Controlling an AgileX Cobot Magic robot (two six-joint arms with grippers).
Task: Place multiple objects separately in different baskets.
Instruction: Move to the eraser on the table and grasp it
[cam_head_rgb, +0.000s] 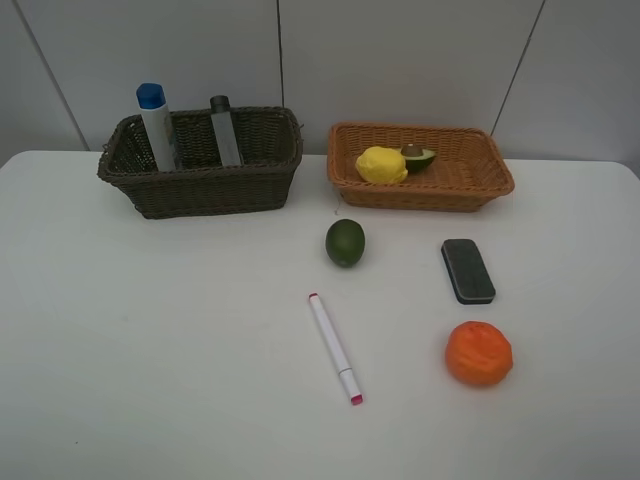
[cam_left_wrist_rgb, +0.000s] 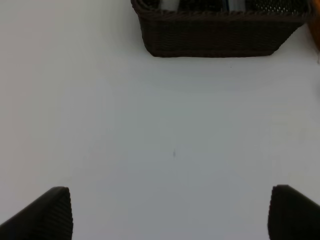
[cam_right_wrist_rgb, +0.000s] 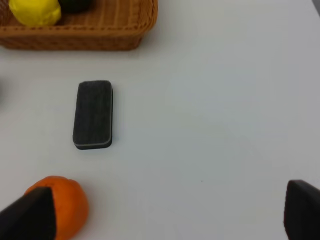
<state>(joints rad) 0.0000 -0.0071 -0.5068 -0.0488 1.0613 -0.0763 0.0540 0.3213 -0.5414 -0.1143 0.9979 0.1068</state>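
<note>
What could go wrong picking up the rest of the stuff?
The round lime and orange could roll away if nudged. The thin marker lies flat, so it might slip from a grip. Dropping things into the dark basket could topple the white bottle or dark bottle standing inside.

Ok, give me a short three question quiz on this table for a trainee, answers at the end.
1. How many loose objects lie on the white table, outside the baskets?
2. True or false: the lemon and the halved avocado sit in the orange-tan basket.
3. Which lies nearest the orange? A the lemon, B the eraser, C the halved avocado.
Key: 1 four: lime, marker, eraser, orange. 2 true. 3 B.
</note>
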